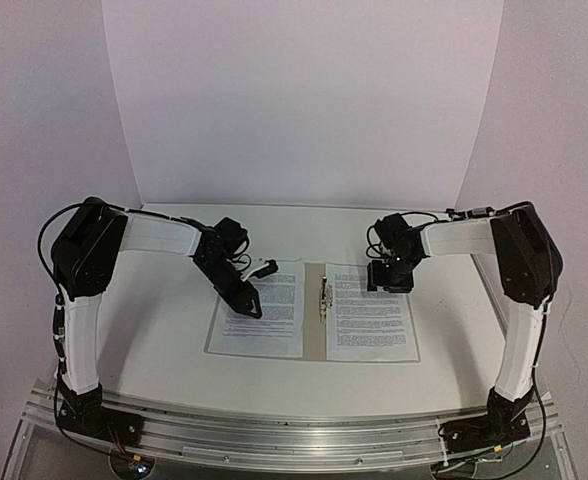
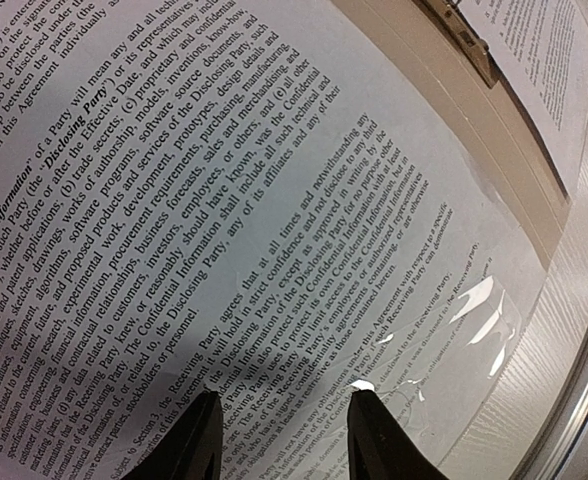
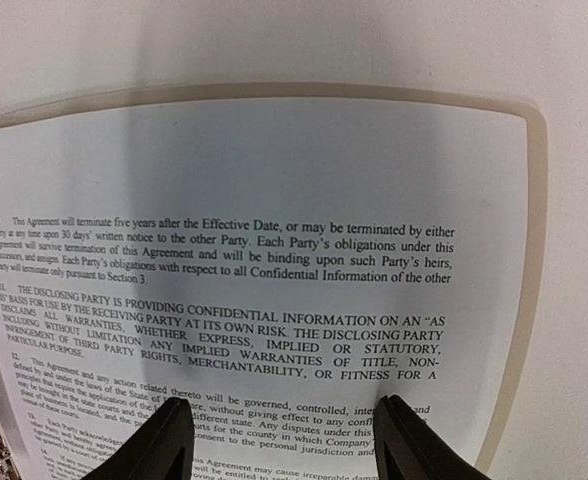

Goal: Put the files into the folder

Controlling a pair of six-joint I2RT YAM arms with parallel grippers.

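Note:
The beige folder (image 1: 314,312) lies open and flat on the table, its metal clip (image 1: 323,292) at the spine. One printed white file (image 1: 264,322) rests on its left half and another file (image 1: 374,320) on its right half. My left gripper (image 1: 253,304) is low over the left file (image 2: 224,200), jaws open, with its fingertips (image 2: 206,400) at the paper and only text between them. My right gripper (image 1: 389,280) hovers open above the upper part of the right file (image 3: 254,180). The folder's edge (image 3: 536,250) shows around that sheet.
The white table (image 1: 174,330) carries the folder, with a white backdrop wall (image 1: 304,100) behind. In the left wrist view the clip (image 2: 464,35) and the other sheet (image 2: 544,60) lie at the top right, and a glossy patch (image 2: 479,320) shines on the paper.

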